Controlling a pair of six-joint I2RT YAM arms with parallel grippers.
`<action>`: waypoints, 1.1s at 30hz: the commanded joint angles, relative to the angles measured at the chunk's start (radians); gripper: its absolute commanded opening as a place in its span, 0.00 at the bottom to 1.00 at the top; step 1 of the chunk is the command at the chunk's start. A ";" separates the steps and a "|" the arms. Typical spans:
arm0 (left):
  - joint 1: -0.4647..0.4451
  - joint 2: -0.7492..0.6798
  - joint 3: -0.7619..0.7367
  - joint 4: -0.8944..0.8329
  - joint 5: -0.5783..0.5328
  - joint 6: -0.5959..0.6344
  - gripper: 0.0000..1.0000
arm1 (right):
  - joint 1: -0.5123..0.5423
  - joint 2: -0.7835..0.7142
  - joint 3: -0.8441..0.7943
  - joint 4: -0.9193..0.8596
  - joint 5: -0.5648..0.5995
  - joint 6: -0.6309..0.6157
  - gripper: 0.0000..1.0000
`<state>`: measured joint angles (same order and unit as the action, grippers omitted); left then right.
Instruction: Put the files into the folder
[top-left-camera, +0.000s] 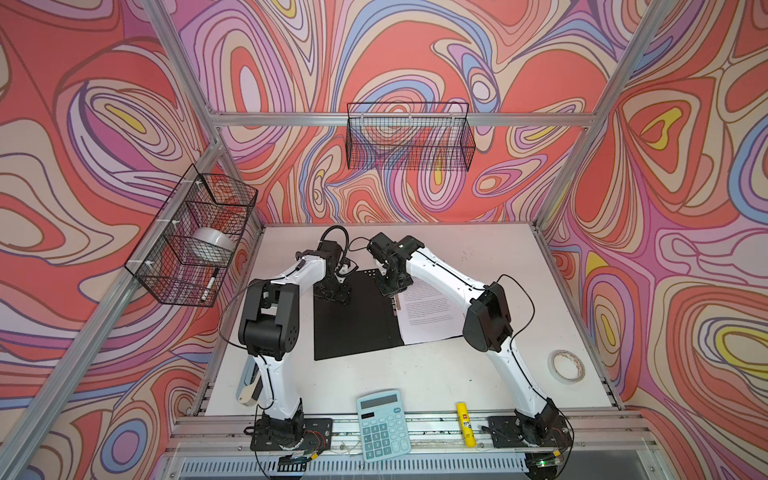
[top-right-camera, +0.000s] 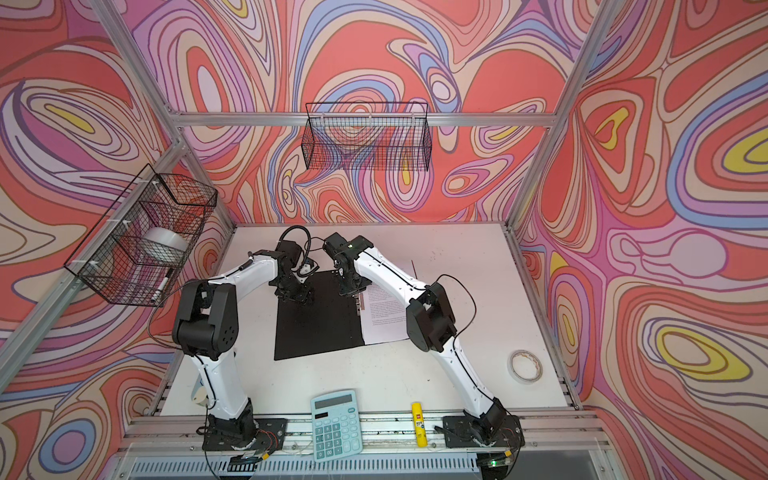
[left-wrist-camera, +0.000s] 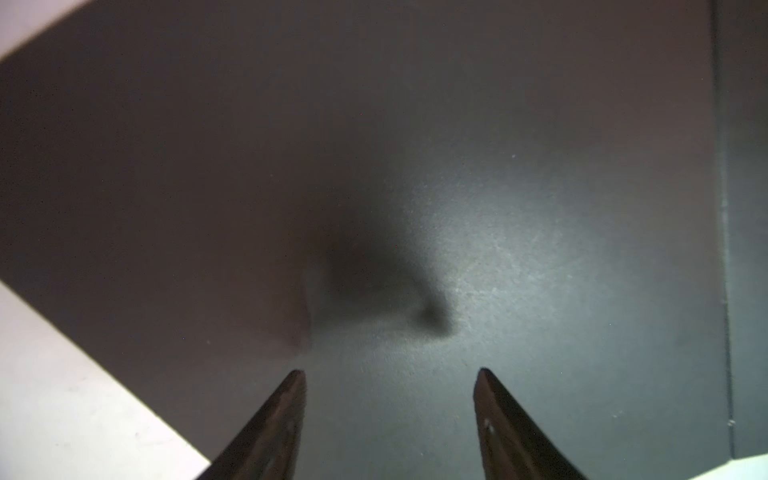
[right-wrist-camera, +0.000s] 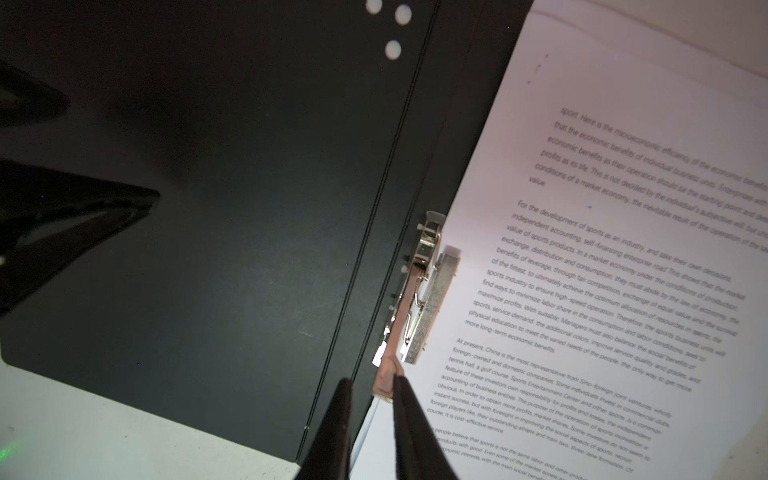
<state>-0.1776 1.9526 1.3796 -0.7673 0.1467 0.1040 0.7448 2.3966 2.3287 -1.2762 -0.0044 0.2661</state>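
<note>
1. The folder (top-left-camera: 353, 324) lies open at the tabletop's far middle, with the files (top-left-camera: 428, 311) on its right half.
2. My left gripper (left-wrist-camera: 390, 371) gapes above its black left half.
3. My right gripper (right-wrist-camera: 370, 380) hovers over the clip bar (right-wrist-camera: 419, 299).
4. The wire basket (top-left-camera: 166, 286) holds a white bowl (top-left-camera: 210, 245) and a marker (top-left-camera: 209, 284).

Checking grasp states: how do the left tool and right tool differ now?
Jaws: left tool spread apart; right tool nearly together. Contents: left tool empty; right tool empty, above the clip lever beside the files. Both reach down over the open folder.
</note>
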 joint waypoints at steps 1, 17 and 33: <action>-0.002 0.020 -0.008 -0.020 -0.026 0.030 0.64 | 0.001 0.024 0.032 -0.020 0.021 -0.013 0.19; -0.002 0.042 -0.008 -0.029 -0.035 0.041 0.63 | 0.000 0.050 0.049 -0.050 0.022 -0.031 0.16; -0.002 0.046 -0.013 -0.030 -0.041 0.054 0.62 | 0.000 0.085 0.080 -0.092 0.039 -0.050 0.14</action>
<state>-0.1776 1.9789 1.3792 -0.7677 0.1154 0.1322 0.7456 2.4523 2.3901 -1.3499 0.0082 0.2260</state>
